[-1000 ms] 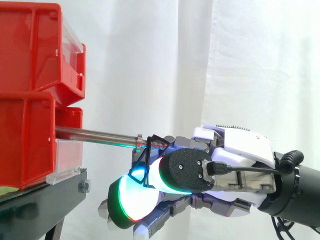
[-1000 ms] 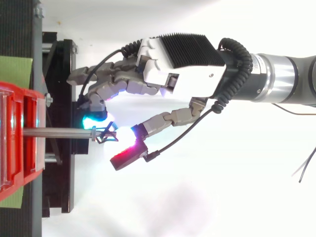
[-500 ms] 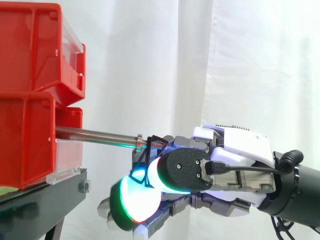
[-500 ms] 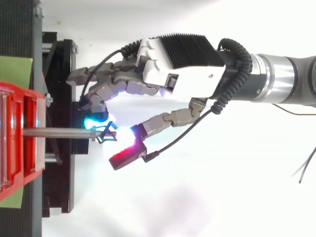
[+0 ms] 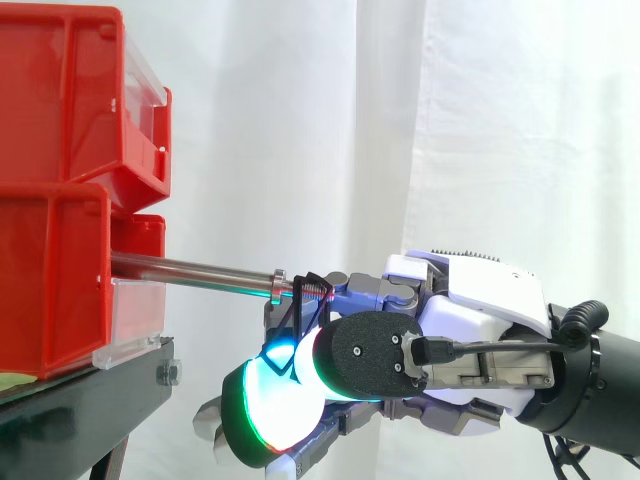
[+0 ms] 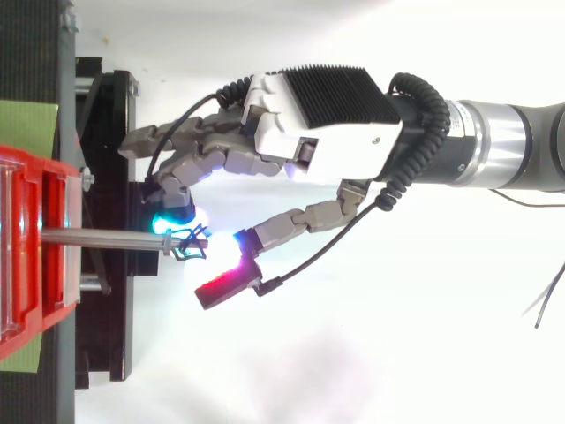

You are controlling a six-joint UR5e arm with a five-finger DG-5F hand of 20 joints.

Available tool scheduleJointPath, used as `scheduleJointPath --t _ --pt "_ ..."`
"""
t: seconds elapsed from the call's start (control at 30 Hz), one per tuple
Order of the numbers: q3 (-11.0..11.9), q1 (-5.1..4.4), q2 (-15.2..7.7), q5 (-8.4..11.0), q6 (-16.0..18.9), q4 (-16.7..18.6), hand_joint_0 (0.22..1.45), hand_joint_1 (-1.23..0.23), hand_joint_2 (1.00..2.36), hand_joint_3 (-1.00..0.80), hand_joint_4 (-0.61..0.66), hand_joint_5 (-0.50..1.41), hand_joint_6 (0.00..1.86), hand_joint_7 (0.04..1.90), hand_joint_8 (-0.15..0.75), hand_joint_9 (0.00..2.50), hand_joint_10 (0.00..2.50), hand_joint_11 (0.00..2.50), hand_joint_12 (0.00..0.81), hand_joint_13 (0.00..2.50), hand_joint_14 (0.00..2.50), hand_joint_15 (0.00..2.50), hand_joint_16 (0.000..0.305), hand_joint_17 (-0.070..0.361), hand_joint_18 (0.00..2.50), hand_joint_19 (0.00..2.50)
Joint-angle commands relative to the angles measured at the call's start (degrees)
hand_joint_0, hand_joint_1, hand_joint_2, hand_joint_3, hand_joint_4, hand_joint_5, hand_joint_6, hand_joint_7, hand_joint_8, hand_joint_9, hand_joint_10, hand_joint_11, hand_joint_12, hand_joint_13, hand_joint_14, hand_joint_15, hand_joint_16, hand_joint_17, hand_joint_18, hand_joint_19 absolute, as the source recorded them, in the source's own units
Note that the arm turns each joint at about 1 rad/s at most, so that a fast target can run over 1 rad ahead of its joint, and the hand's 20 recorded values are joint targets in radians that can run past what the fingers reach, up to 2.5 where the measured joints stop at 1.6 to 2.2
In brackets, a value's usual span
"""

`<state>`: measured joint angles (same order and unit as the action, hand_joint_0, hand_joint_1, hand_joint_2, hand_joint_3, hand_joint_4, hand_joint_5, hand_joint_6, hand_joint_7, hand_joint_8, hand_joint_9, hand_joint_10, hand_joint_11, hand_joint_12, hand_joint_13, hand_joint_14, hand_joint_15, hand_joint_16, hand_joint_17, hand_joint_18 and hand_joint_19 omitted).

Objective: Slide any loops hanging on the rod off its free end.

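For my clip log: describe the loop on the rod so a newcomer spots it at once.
Start at the stacked red bins on the left of the side view; a metal rod juts from them toward the hand. At the rod's free end hangs a loop of thin black wire, angular where the rod is straight and shiny.

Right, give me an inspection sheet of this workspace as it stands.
surface: black stand, green mat under the bins.
job's things: steel rod sticking out level from the stacked red bins; black wire loop hanging at the rod's free end, not yet off.
clutter: nothing seen.
robot hand: robot hand at the rod's free end, close by the loop; hold unclear.
cables: thin dark wires beside the arm.
surroundings: white curtain.
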<state>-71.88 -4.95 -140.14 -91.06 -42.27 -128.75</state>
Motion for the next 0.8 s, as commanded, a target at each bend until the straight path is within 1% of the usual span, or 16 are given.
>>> scheduleJointPath --t 0.0,0.1,0.17,0.2,0.27,0.3,0.4,0.5,0.57,0.6,0.63,0.67,0.77 --pt "-0.01 0.03 0.05 0.00 0.08 -0.09 0.61 -0.69 1.02 -0.14 0.04 -0.21 0.91 1.02 0.326 0.76 0.01 0.21 0.331 0.70 0.00 0.03 0.050 0.112 0.82 0.25" --pt "-0.01 0.03 0.05 0.00 0.08 -0.09 0.61 -0.69 1.02 -0.14 0.04 -0.21 0.91 1.02 0.326 0.76 0.01 0.21 0.331 0.70 0.00 0.02 0.050 0.112 0.82 0.26" --pt "-0.01 0.03 0.05 -0.35 0.08 -0.18 0.62 -0.69 1.02 -0.15 0.04 -0.21 0.91 1.01 0.324 0.76 0.01 0.21 0.331 0.70 0.00 0.03 0.050 0.112 0.82 0.26" --pt "-0.01 0.03 0.05 -1.32 0.17 -0.45 0.62 -0.69 1.02 -0.15 0.05 -0.21 0.91 1.01 0.324 0.76 0.01 0.21 0.330 0.70 0.00 0.03 0.050 0.112 0.82 0.26" --pt "-0.01 0.03 0.05 -1.93 0.26 -0.53 0.61 -0.69 1.02 -0.15 0.05 -0.21 0.91 1.00 0.323 0.76 0.01 0.21 0.332 0.70 0.00 0.03 0.050 0.112 0.81 0.27" --pt "0.07 0.03 0.13 -3.69 0.35 -0.62 0.61 -0.69 1.02 -0.15 0.05 -0.21 0.91 1.01 0.323 0.76 0.01 0.21 0.331 0.70 0.00 0.03 0.050 0.112 0.82 0.26" --pt "0.07 0.03 0.22 -4.57 0.43 -0.89 0.61 -0.68 1.02 -0.15 0.06 -0.21 0.91 1.02 0.324 0.76 0.01 0.21 0.331 0.70 0.00 0.03 0.050 0.112 0.81 0.26" --pt "0.07 0.03 0.40 -4.74 0.35 -1.41 0.61 -0.68 1.02 -0.15 0.07 -0.21 0.91 1.02 0.324 0.77 0.01 0.20 0.332 0.70 0.00 0.03 0.050 0.112 0.81 0.26" --pt "0.07 0.03 0.84 -4.74 0.26 -2.56 0.61 -0.68 1.02 -0.15 0.07 -0.21 0.91 1.02 0.324 0.77 0.01 0.21 0.332 0.70 0.00 0.03 0.050 0.112 0.81 0.27" --pt "0.07 0.03 1.72 -4.74 0.08 -4.49 0.61 -0.68 1.02 -0.15 0.07 -0.21 0.91 1.02 0.324 0.77 0.01 0.21 0.332 0.70 0.00 0.03 0.050 0.112 0.81 0.26" --pt "0.07 0.03 1.98 -4.74 -0.01 -5.28 0.61 -0.68 1.02 -0.15 0.07 -0.21 0.91 1.02 0.323 0.77 0.01 0.21 0.332 0.70 0.00 0.03 0.050 0.112 0.81 0.27" --pt "-0.01 0.03 2.51 -4.83 -0.27 -7.21 0.60 -0.68 1.02 -0.15 0.07 -0.21 0.91 1.02 0.324 0.77 0.01 0.20 0.333 0.70 0.00 0.03 0.050 0.112 0.81 0.26" --pt "-0.01 0.12 3.12 -4.83 -0.80 -10.11 0.61 -0.67 1.02 -0.16 0.07 -0.21 0.90 1.02 0.325 0.76 0.01 0.21 0.333 0.70 0.00 0.03 0.050 0.112 0.81 0.27"
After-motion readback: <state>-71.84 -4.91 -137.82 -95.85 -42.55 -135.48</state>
